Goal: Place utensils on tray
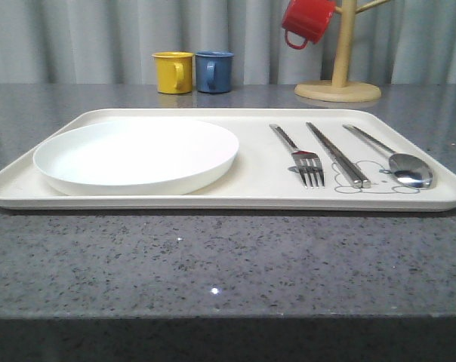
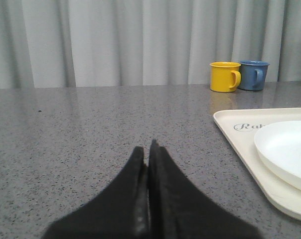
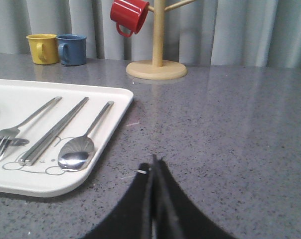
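Observation:
The cream tray (image 1: 251, 192) lies across the middle of the grey table. On its right half three silver utensils rest side by side: a fork (image 1: 302, 160), a pair of chopsticks (image 1: 338, 155) and a spoon (image 1: 398, 161). The right wrist view shows the same fork (image 3: 16, 130), chopsticks (image 3: 53, 132) and spoon (image 3: 83, 144) on the tray (image 3: 98, 162). My right gripper (image 3: 153, 160) is shut and empty over bare table to the right of the tray. My left gripper (image 2: 147, 149) is shut and empty over bare table left of the tray (image 2: 240, 144).
A round white plate (image 1: 137, 154) fills the tray's left half. A yellow mug (image 1: 173, 72) and a blue mug (image 1: 214, 72) stand at the back. A wooden mug tree (image 1: 340, 75) with a red mug (image 1: 306, 21) stands back right.

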### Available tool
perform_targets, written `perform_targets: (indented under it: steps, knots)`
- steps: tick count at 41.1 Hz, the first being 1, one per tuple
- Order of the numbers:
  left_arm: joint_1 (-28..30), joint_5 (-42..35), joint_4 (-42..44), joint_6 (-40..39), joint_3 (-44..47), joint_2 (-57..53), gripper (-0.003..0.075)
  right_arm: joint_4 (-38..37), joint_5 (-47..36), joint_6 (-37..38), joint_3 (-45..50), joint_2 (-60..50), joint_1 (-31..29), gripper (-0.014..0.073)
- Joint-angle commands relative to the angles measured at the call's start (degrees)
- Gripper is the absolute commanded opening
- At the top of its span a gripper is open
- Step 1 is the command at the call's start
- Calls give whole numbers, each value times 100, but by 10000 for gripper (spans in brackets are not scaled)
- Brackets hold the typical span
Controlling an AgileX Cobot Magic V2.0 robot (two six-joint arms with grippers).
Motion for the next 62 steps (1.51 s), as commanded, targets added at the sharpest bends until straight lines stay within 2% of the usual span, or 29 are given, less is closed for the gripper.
perform_targets:
  steps: [1,11,17,30,62]
  knots:
    - [-30,-478,-50,-50,-16,-142,-18,-41,-535,-19,-3,-97,-35,-68]
    - [-30,-478,-50,-50,-16,-142,-18,-165,-528,5,-3,-97,-66,-68]
    - [-30,-478,-50,-50,-16,-142,-18,-425,-581,594,-3,-97,-259,-68]
    - [-30,-478,-50,-50,-16,-142,-18,-705,-836,1057,-3,-97,-499,-68]
    - [-30,-478,-50,-50,-16,-142,-18,-877,-965,1052,-3,-97,-549,-68]
